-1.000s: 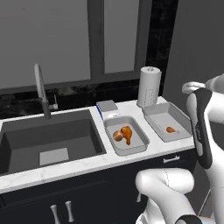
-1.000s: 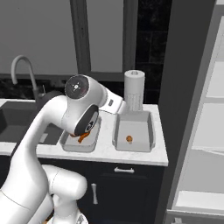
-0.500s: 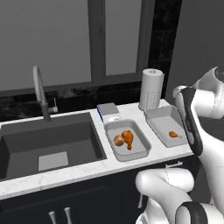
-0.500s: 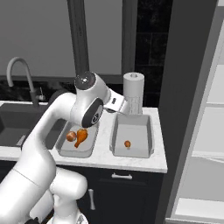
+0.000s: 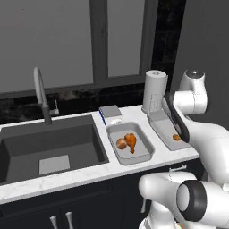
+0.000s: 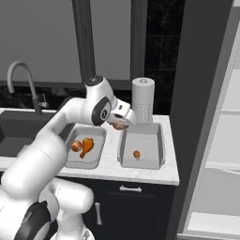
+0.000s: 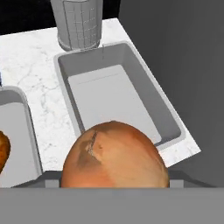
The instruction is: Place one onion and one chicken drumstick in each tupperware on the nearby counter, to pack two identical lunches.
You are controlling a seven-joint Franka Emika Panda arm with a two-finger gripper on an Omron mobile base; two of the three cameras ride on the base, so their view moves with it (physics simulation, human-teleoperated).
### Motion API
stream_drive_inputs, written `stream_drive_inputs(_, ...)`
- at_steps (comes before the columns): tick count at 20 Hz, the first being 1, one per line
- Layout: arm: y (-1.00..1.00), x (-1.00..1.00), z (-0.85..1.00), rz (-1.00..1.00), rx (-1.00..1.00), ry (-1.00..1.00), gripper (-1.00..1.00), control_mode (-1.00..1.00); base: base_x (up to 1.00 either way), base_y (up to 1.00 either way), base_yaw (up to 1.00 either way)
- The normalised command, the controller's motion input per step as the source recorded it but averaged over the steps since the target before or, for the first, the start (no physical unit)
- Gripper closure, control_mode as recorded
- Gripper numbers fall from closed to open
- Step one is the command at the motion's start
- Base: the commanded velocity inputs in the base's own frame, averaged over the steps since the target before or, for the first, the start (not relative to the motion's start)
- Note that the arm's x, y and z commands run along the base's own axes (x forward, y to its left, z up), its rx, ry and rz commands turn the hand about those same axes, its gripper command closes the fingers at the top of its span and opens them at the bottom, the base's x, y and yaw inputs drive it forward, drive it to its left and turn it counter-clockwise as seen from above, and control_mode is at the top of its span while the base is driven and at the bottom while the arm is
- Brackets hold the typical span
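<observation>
My gripper is shut on a brown onion, held high in the air, still short of the right tupperware. In the hand view the held onion bulks large at the bottom and hides the fingertips, with the right tupperware beyond it. A small orange-brown food piece lies in that tupperware, too small to identify. The left tupperware holds an onion and a chicken drumstick. Both stand on the white counter.
A paper towel roll stands behind the right tupperware. A dark sink with a curved faucet lies to the left. A dark tall panel rises right of the counter, with white fridge shelves beyond.
The arm has reached forward toward the right tupperware, carrying the onion. The food in the tupperwares has not moved.
</observation>
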Motion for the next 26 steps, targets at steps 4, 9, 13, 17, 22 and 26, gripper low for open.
stream_drive_inputs(4, -0.22, 0.25, -0.55, 0.00, 0.02, 0.23, 1.00, -1.00, 0.00, 0.00, 0.00)
stream_drive_inputs(9, -0.47, 0.20, -0.51, 0.00, 0.06, 0.21, 1.00, -1.00, 0.00, 0.00, 0.00)
stream_drive_inputs(13, -0.37, 0.20, -0.48, 0.00, 0.04, 0.14, 1.00, -1.00, 0.00, 0.00, 0.00)
stream_drive_inputs(17, -0.09, 0.28, -0.50, 0.00, 0.01, 0.12, 1.00, -1.00, 0.00, 0.00, 0.00)
stream_drive_inputs(22, 0.00, 0.35, -0.49, 0.00, 0.01, 0.06, 1.00, -1.00, 0.00, 0.00, 0.00)
stream_drive_inputs(26, -0.09, 0.33, -0.40, 0.00, 0.04, 0.02, 1.00, -1.00, 0.00, 0.00, 0.00)
